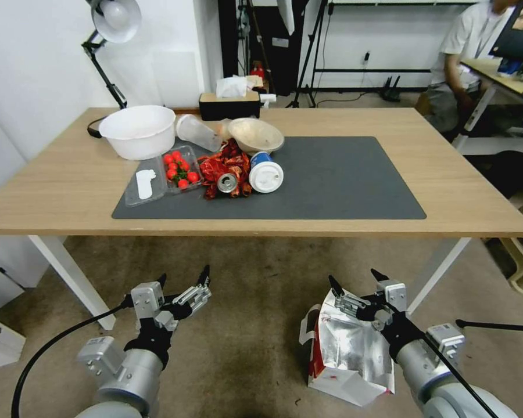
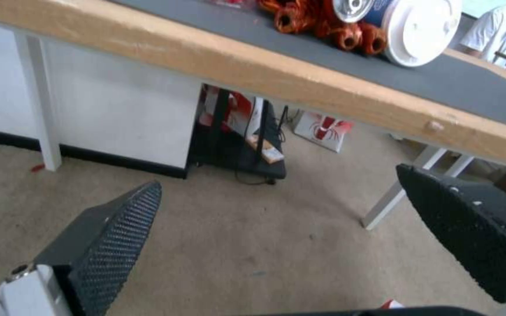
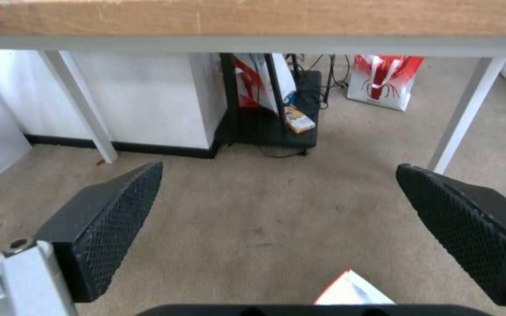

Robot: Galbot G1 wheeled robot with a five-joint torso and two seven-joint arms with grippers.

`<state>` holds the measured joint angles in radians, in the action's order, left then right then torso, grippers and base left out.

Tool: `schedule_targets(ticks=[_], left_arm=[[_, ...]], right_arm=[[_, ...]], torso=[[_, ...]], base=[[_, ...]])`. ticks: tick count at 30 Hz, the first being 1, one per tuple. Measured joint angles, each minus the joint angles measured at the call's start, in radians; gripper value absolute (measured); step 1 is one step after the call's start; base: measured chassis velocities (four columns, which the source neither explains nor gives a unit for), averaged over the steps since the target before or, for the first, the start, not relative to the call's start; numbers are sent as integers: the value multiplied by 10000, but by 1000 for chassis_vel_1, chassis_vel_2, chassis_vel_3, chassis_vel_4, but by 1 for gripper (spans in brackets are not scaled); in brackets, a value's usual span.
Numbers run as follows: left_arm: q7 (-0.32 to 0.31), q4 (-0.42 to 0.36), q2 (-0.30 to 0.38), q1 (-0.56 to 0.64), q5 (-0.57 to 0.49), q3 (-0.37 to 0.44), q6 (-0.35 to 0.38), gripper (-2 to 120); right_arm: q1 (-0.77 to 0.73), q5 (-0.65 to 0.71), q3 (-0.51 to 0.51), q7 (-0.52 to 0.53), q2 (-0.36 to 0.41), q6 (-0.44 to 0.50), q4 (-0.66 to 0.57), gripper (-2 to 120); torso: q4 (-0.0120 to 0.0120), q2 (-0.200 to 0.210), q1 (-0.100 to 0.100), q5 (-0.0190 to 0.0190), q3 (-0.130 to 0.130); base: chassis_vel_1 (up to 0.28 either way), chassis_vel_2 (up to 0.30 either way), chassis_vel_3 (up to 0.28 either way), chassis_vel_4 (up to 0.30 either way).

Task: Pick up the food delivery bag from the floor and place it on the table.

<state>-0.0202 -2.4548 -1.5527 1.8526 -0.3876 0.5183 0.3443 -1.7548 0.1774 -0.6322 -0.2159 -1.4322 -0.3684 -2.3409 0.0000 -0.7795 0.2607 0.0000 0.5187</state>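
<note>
Brownish-grey floor [image 1: 255,325] runs under a long light-wood surface [image 1: 70,186] with a dark grey mat [image 1: 343,180]. On its left half, left to right: white bowl [image 1: 138,131], clear tray of cherry tomatoes, pile of red crayfish [image 1: 226,165], soda can [image 1: 226,183], capped cup [image 1: 265,173]; tissue box [image 1: 229,104] behind them. Left gripper [image 1: 183,277] hangs low over bare floor in front of the surface, jaws spread wide, holding nothing. Food delivery bag [image 1: 346,354] sits on the floor at right, tilted, foil lining exposed, red side showing. Right gripper [image 1: 354,277] is just above the bag's top edge, jaws wide apart, nothing between them; contact with the bag unclear.
</note>
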Motion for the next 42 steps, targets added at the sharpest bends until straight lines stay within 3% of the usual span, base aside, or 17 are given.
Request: schedule_targets(ticks=[42], left_arm=[[119, 184, -47, -116, 122, -19, -84, 100]], right_arm=[[7, -22, -155, -50, 98, 108, 80, 100]], torso=[[0, 1841, -740, 0, -1100]], base=[[0, 0, 0, 0]])
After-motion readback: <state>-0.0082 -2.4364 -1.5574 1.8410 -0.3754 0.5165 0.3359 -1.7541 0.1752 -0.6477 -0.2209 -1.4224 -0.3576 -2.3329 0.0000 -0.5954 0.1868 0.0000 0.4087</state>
